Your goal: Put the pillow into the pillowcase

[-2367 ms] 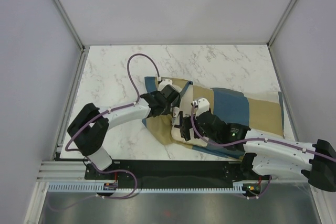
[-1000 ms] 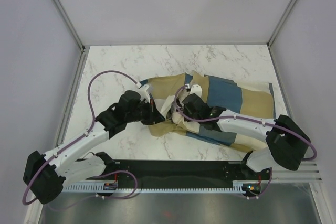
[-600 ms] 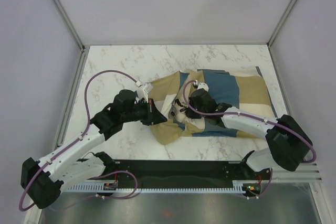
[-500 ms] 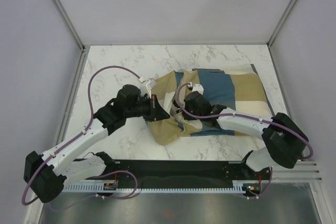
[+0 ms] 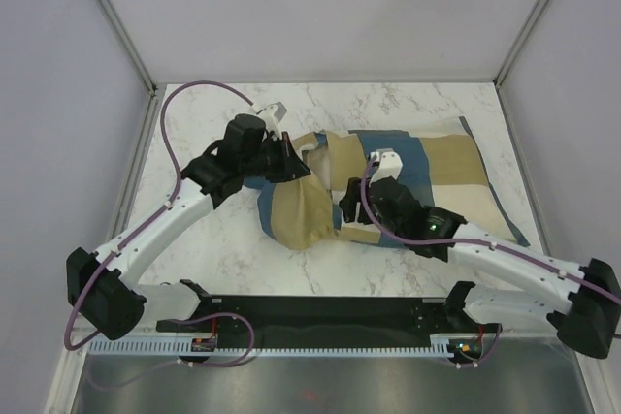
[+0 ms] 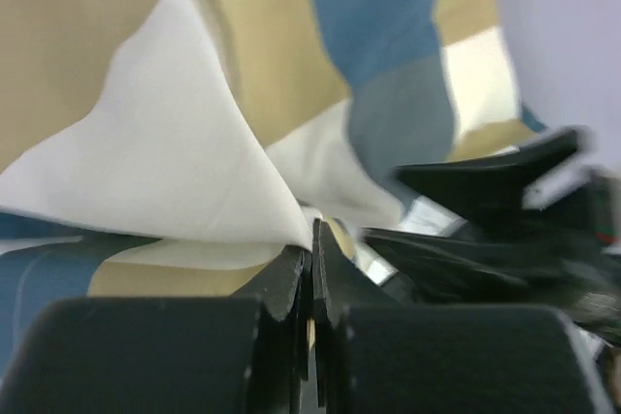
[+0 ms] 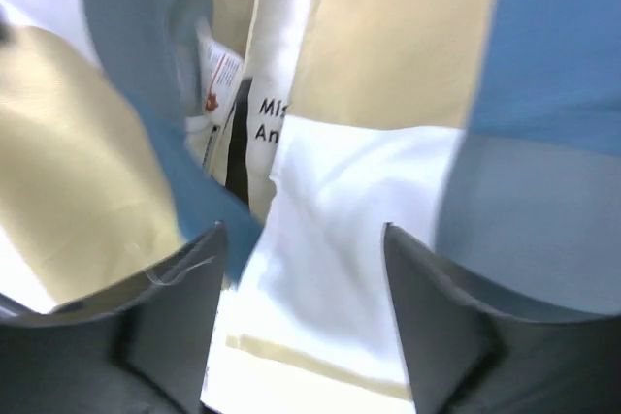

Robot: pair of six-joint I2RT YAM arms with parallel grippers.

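Plump cream-white pillow (image 7: 277,118) with dark text nearly all inside blue-tan-cream checked fabric pillowcase (image 5: 437,167), frame centre on marble bench (image 5: 408,104). Left fingers (image 6: 310,259) pinched tight on pillowcase edge. Right fingers (image 5: 349,210) spread, empty. Remaining, likely: cover exposed end.

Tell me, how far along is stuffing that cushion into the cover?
Mostly in: the pillowcase bulges, and only a strip of the pillow with dark text shows at its mouth. The left gripper pinches a fold of it; the right gripper hangs open above. Remaining: tuck that strip in.

pillow (image 7: 288,46): mostly hidden in pillowcase (image 7: 388,36) | printed text (image 7: 272,119): cut off
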